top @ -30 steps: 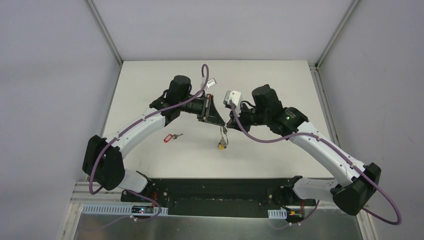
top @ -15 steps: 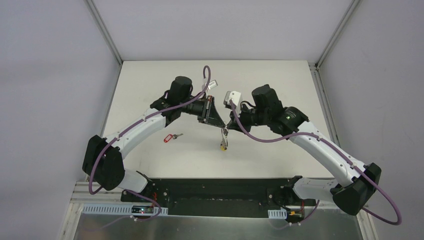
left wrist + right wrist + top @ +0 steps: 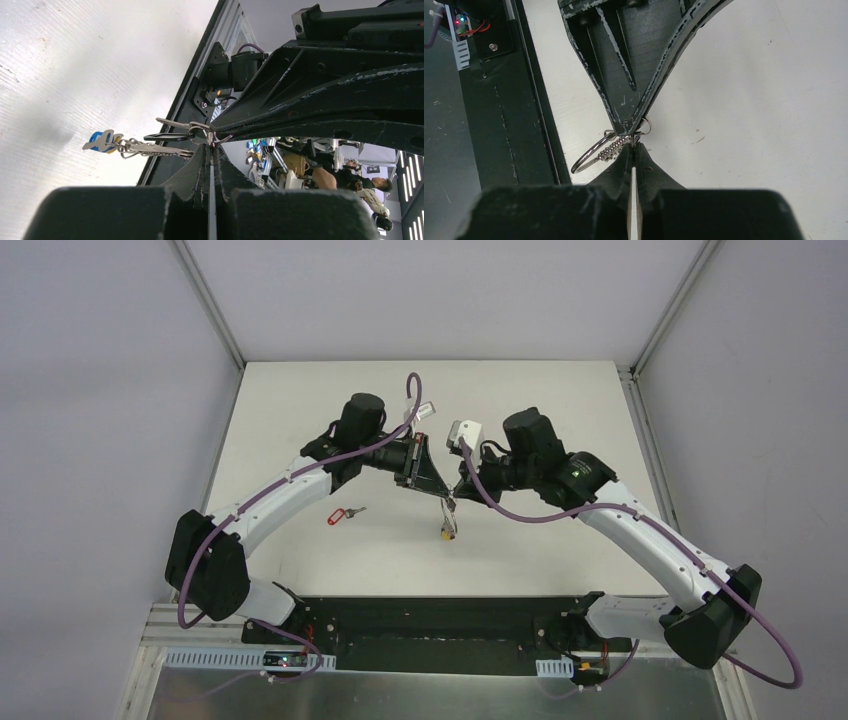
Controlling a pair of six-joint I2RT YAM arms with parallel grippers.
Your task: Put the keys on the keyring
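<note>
Barely anything has moved: the left end effector [image 3: 442, 492] and right end effector [image 3: 458, 490] stay pinched tip to tip on the keyring [image 3: 589, 157] hanging above the desk [image 3: 520, 550], the red-tagged key [image 3: 343, 513] still lying to its left, so threading looks unfinished.

Left hand [image 3: 441, 493] and right hand [image 3: 456, 497] both closed, tips nearly meeting

1 keyring [image 3: 586, 159], 1 red-tag key [image 3: 342, 514]

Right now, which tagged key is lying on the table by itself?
The red-tagged key: it lies alone on the table, while the blue- and yellow-tagged keys hang in a bunch from the keyring.
</note>
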